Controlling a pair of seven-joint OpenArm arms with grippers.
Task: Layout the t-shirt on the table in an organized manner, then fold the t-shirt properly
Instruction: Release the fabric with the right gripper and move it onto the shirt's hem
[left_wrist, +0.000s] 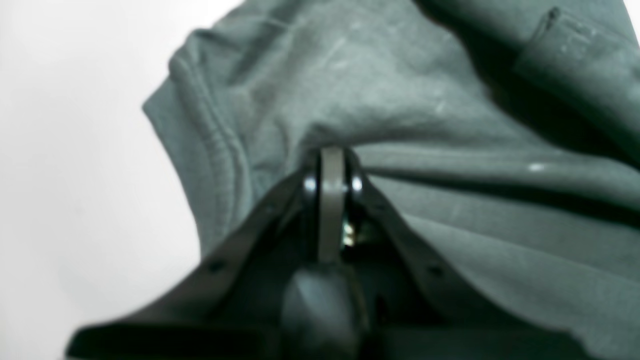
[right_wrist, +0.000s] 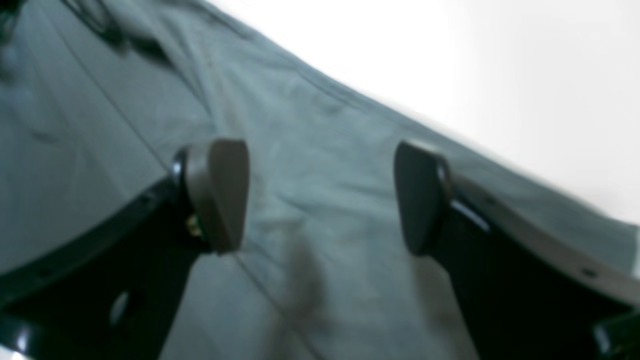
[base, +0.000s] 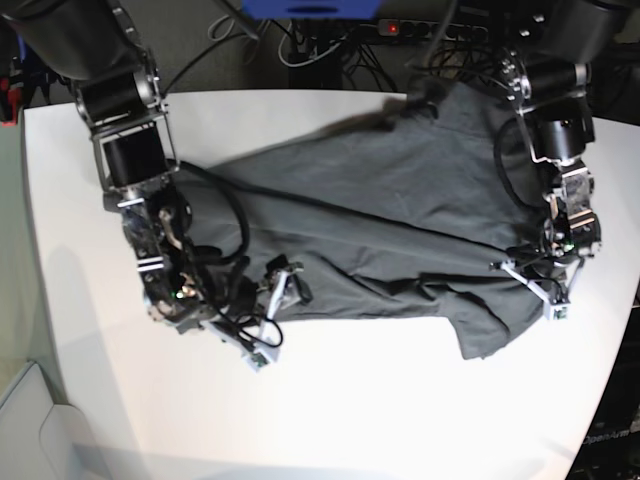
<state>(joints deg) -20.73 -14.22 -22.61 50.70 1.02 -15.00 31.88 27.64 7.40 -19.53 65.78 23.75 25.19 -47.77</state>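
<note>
table (base: 330, 400): large white matte top filling most of the base view; its near half lies bare, its far edge meets a dark clutter of cables (base: 330, 45) and a blue object (base: 310, 8) at the top of that view
t-shirt (base: 380, 215): dark grey, spread across the middle and far right of the table, wrinkled, with long creases running across the body; one flap droops toward the near right, another bunches at the far edge; in the left wrist view a ribbed hem or cuff curves along its edge against the white top; in the right wrist view its straight edge runs diagonally beside bare table
right arm (base: 130, 130): reaches in from the far left of the base view, over the shirt's left end; black cabling loops around its wrist
left arm (base: 555, 130): comes down from the far right of the base view to the shirt's right side
right gripper (right_wrist: 320, 195): jaws spread wide, pads well apart; grey cloth lies flat beneath the gap; nothing between the pads
left gripper (left_wrist: 332, 165): pads pressed together, pinching a raised fold of the t-shirt; cloth puckers and radiates in tight pleats from the pinch
</note>
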